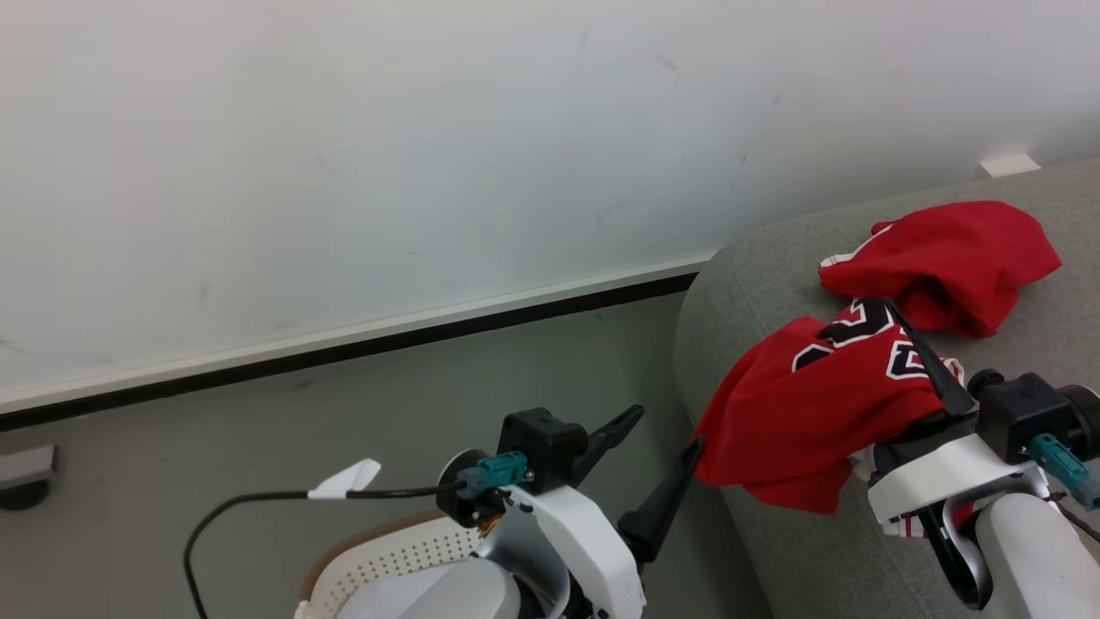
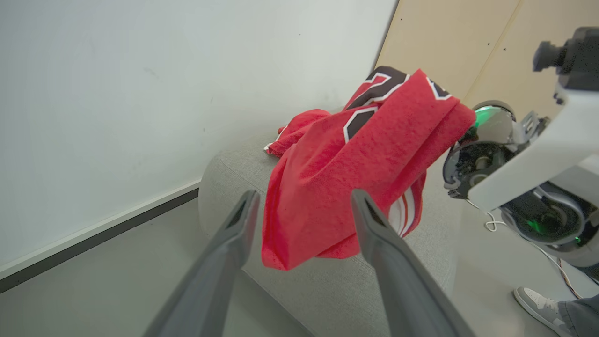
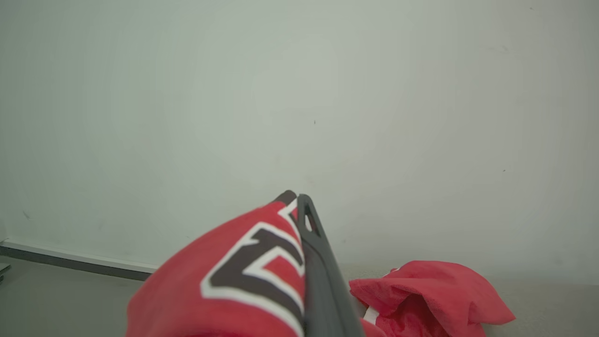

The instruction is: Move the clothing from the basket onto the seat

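Carry jersey, clamped in right gripper, inward from edge of seat beside red garment before releasing; hold splayed, empty left gripper clear.

The red jersey carries black numerals edged in white, with red-and-white striped trim at its hem. The far red garment is plain red with a thin white stripe. The seat is light grey weave. The near basket is cream-white, dotted with small holes, brown-rimmed
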